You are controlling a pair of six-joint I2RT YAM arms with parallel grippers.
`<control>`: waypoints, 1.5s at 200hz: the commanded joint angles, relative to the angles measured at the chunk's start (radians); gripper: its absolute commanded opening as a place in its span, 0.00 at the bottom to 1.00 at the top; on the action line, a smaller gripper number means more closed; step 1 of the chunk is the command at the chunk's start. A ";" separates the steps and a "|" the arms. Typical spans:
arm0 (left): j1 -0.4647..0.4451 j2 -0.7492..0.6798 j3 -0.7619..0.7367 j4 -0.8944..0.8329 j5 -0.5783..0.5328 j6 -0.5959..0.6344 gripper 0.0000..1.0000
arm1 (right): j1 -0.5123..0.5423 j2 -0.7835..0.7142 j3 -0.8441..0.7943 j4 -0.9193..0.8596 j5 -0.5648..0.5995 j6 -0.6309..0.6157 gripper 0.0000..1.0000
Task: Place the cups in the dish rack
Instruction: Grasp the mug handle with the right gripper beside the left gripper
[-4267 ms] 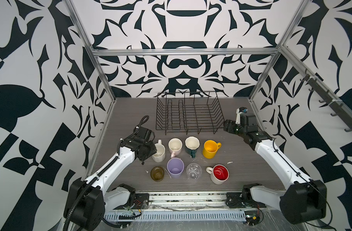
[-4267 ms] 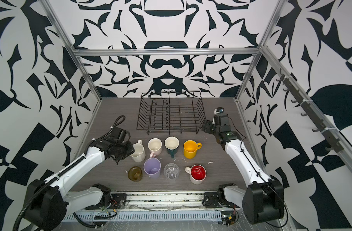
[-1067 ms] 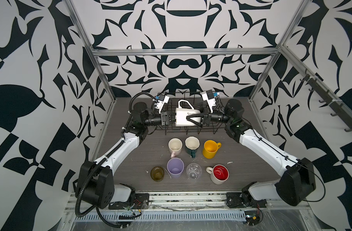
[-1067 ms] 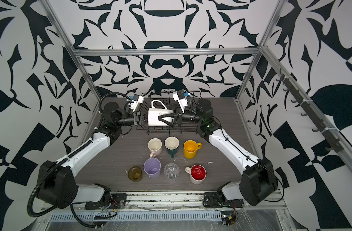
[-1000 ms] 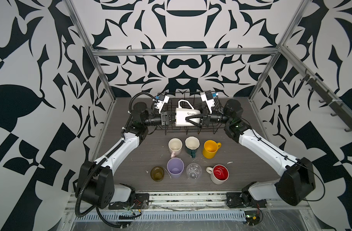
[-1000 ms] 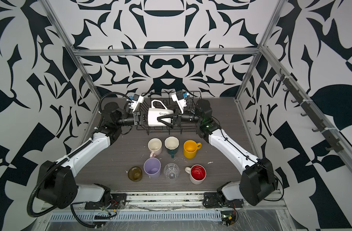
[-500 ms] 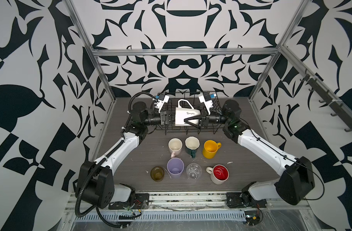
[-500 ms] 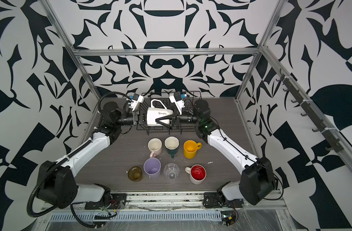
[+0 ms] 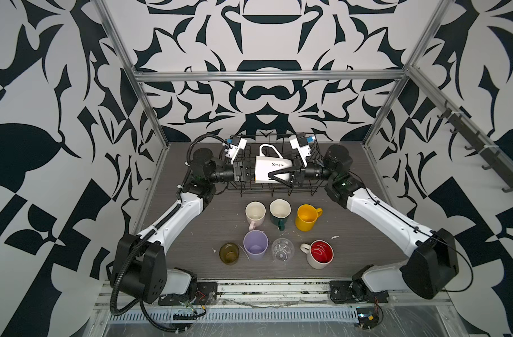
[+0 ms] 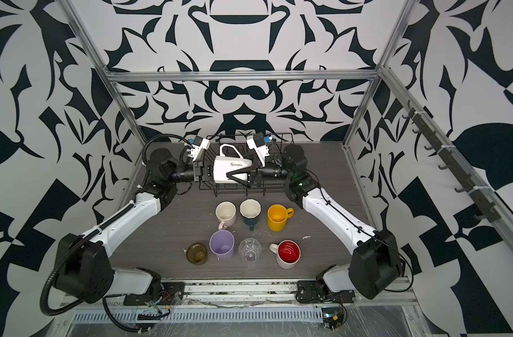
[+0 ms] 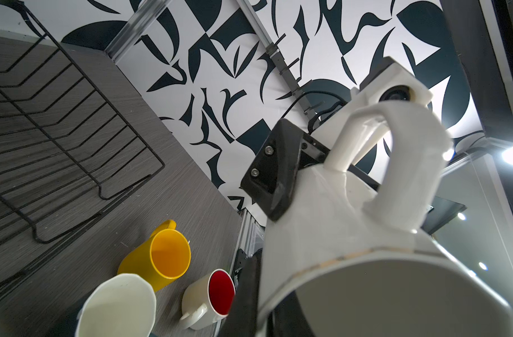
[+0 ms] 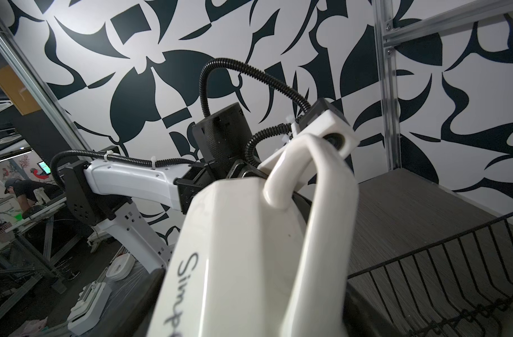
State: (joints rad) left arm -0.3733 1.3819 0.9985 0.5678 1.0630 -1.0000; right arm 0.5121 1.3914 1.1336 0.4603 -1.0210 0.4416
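The white faceted mug (image 9: pixel 271 172) (image 10: pixel 232 170) hangs on its side above the dish rack (image 9: pixel 307 186) (image 10: pixel 274 146), handle up. My left gripper (image 9: pixel 250 175) (image 10: pixel 210 173) is shut on its rim, one finger (image 11: pixel 245 291) outside the wall. My right gripper (image 9: pixel 271 173) (image 10: pixel 230 175) comes from the other side, and its fingers (image 11: pixel 275 175) press the mug's body (image 12: pixel 234 248) at the base end. On the table in front stand the pink (image 9: pixel 255 211), dark green (image 9: pixel 280 210), yellow (image 9: pixel 307 217) and red-lined (image 9: pixel 320 253) mugs, the olive glass (image 9: pixel 229 253), the lilac tumbler (image 9: pixel 255 244) and the clear glass (image 9: pixel 282 249).
The rack (image 11: pixel 59 116) (image 12: pixel 453 277) stands at the back of the grey table (image 9: pixel 366 239), near the patterned rear wall. Metal frame posts (image 9: pixel 150 116) rise at the table's back corners. Both arms stretch inward over the rack's front edge.
The left arm has carried the white mug from the table up over the rack. In the last second the right gripper's jaws narrowed onto the mug, which shifted slightly left.
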 commanded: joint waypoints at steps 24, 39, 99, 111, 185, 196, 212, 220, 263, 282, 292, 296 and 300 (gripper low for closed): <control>-0.012 0.002 0.068 0.136 0.000 -0.050 0.00 | 0.024 0.003 0.038 -0.025 0.004 -0.006 0.00; -0.012 0.005 0.070 0.136 0.000 -0.052 0.01 | 0.024 -0.005 0.041 -0.028 0.023 0.001 0.00; -0.011 -0.002 0.068 0.128 -0.003 -0.047 0.09 | 0.024 -0.037 0.054 -0.040 0.086 0.012 0.00; -0.011 -0.006 0.066 0.118 -0.005 -0.040 0.11 | 0.024 -0.043 0.055 -0.043 0.092 0.011 0.00; -0.007 -0.039 0.066 0.011 -0.031 0.038 0.44 | 0.023 -0.081 0.089 -0.119 0.161 0.001 0.00; -0.004 -0.044 0.062 -0.003 -0.036 0.049 0.49 | 0.022 -0.090 0.098 -0.155 0.180 -0.014 0.00; 0.001 -0.056 0.058 -0.030 -0.045 0.066 0.55 | 0.022 -0.101 0.111 -0.205 0.204 -0.032 0.00; 0.002 -0.062 0.054 -0.042 -0.052 0.078 0.57 | 0.022 -0.108 0.115 -0.217 0.217 -0.035 0.00; 0.007 -0.072 0.052 -0.055 -0.066 0.093 0.59 | 0.021 -0.115 0.127 -0.253 0.253 -0.032 0.00; 0.008 -0.066 0.052 -0.042 -0.055 0.080 0.58 | 0.021 -0.100 0.135 -0.254 0.249 -0.025 0.00; 0.007 -0.062 0.048 -0.026 -0.047 0.070 0.57 | 0.022 -0.094 0.136 -0.246 0.238 -0.020 0.00; 0.007 -0.060 0.047 -0.019 -0.043 0.065 0.57 | 0.022 -0.093 0.137 -0.244 0.235 -0.019 0.00; 0.007 -0.058 0.046 -0.010 -0.040 0.060 0.57 | 0.021 -0.091 0.137 -0.243 0.231 -0.019 0.00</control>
State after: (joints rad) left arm -0.3668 1.3369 1.0267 0.5045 0.9905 -0.9276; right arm 0.5381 1.3167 1.2037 0.1299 -0.8078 0.4191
